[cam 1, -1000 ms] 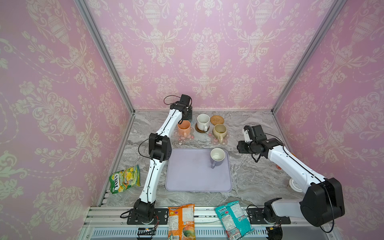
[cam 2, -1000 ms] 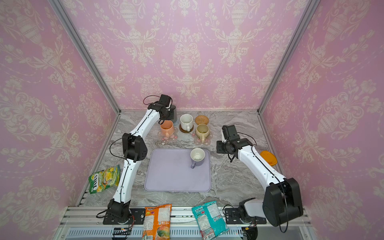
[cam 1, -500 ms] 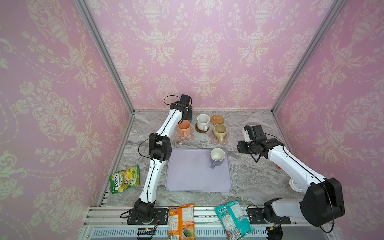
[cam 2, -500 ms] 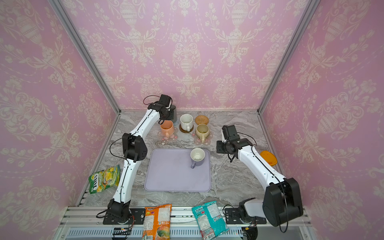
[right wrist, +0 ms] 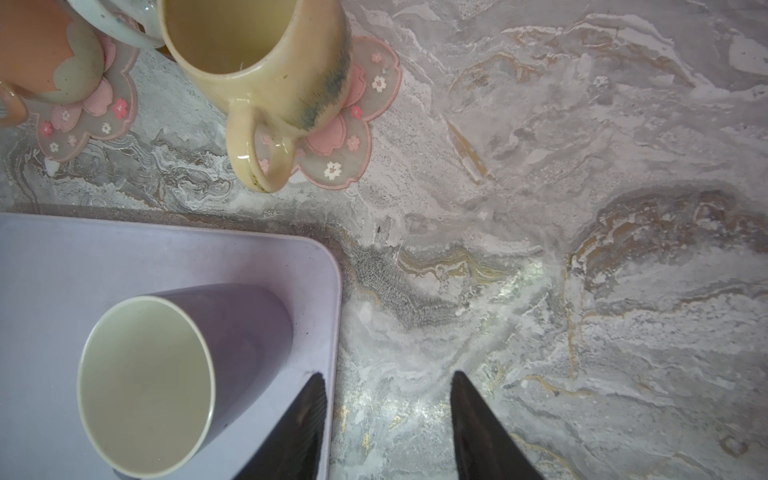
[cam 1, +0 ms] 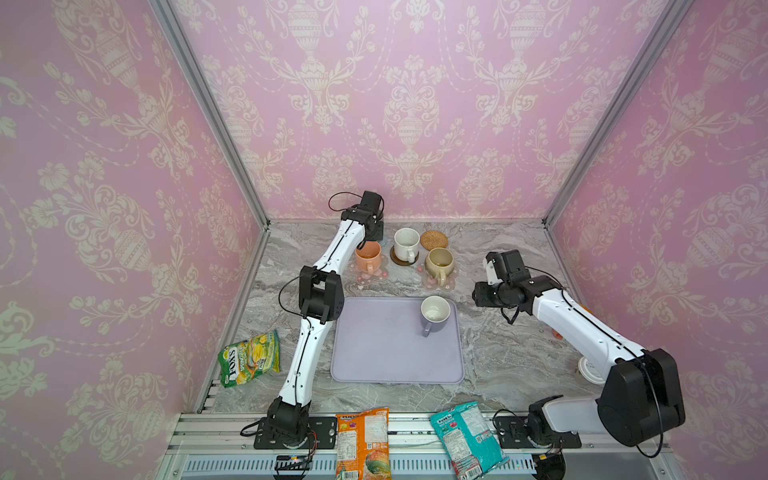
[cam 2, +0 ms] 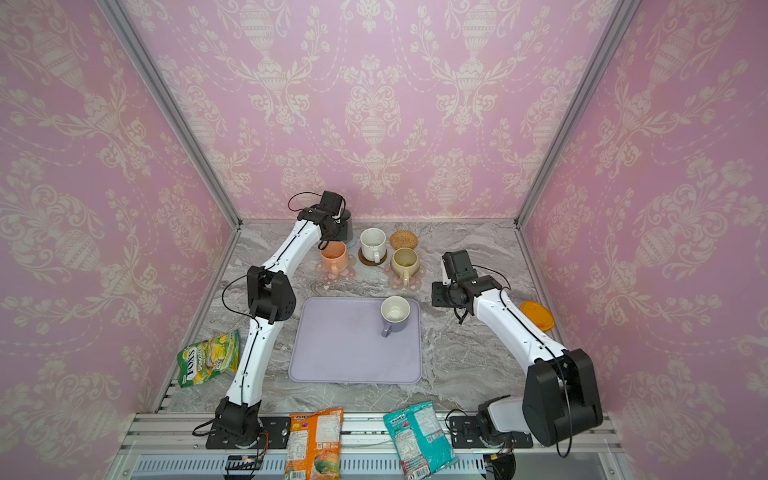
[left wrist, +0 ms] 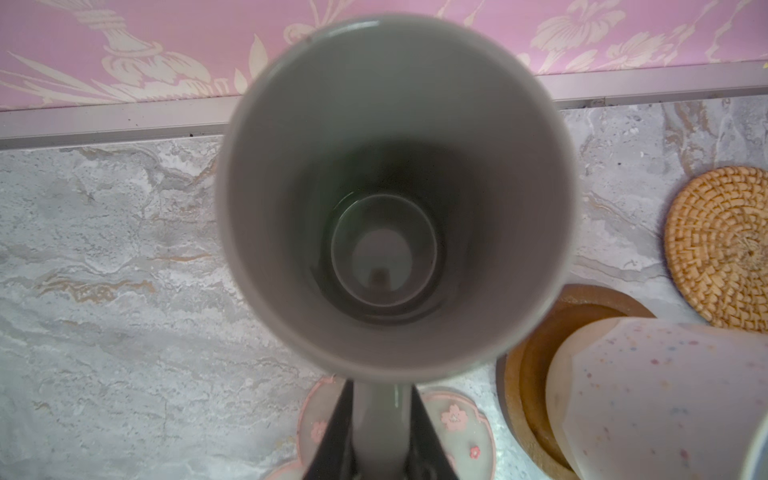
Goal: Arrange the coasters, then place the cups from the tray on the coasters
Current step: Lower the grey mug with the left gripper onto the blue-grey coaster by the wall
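At the back left my left gripper (left wrist: 381, 384) is shut on the handle of the tall dark grey cup (left wrist: 395, 199), which stands upright near the rear wall (cam 2: 347, 230). The peach-orange cup (cam 1: 368, 254) and the beige-yellow cup (cam 1: 439, 262) each sit on a pink flower coaster (right wrist: 345, 158). On the dark wooden coaster (left wrist: 528, 374) is the white speckled cup (cam 1: 406, 243). The rattan coaster (cam 1: 434, 240) is bare. The lavender cup (cam 1: 434, 313) stands in the tray (cam 1: 386, 353), at its far right corner. My right gripper (right wrist: 386, 376) hangs open beside that corner, holding nothing.
Three snack bags lie at the front: a green one (cam 1: 249, 357) on the left, an orange one (cam 1: 363, 440) and a teal one (cam 1: 467, 436) on the rail. An orange lid (cam 2: 536, 316) and a small white-lidded container (cam 1: 590, 370) sit behind my right arm.
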Controlling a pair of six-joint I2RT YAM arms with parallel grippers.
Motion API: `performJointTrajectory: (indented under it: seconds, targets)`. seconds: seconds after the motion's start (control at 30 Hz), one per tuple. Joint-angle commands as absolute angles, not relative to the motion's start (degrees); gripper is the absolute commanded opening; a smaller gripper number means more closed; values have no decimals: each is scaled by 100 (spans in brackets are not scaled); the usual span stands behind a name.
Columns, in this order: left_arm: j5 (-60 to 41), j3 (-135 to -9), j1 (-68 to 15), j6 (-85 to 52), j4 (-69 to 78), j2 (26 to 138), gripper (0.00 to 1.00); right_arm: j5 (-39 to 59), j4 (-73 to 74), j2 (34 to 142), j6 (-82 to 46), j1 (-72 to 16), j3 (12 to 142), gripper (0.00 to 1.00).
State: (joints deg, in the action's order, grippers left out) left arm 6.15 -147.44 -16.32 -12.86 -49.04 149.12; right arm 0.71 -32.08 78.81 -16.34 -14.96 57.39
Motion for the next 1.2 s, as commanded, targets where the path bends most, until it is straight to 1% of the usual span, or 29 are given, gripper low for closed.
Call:
performJointTrajectory:
  seconds: [0.0,0.2,0.33,0.47,0.63,1.0,1.17]
  targets:
    - [834,-14704,-1591,-1392,-5013,15135,8,171,-3200,7943,-1714,-1450,5807,50]
    - [818,-14659,-1593,-1489,-5087,15053,9,158,-3219,7969,-1723,-1452,5850,50]
    - [836,-14302,-1594,-1575,-4926,14875,11,218,-3199,7963,-1764,-1450,5841,50]
    - [827,-14262,-1604,-1745,-4851,14893,11,250,-3195,7918,-1810,-1450,5781,50]
    - [780,-14266,-1643,-1845,-4861,14878,18,246,-3216,7815,-1846,-1455,5754,50]
    - [587,-14304,-1679,-1890,-4886,14468,38,264,-3252,7614,-1933,-1450,5704,51]
    - [533,-14483,-1687,-1863,-5035,14244,40,229,-3311,7456,-1956,-1455,5669,50]
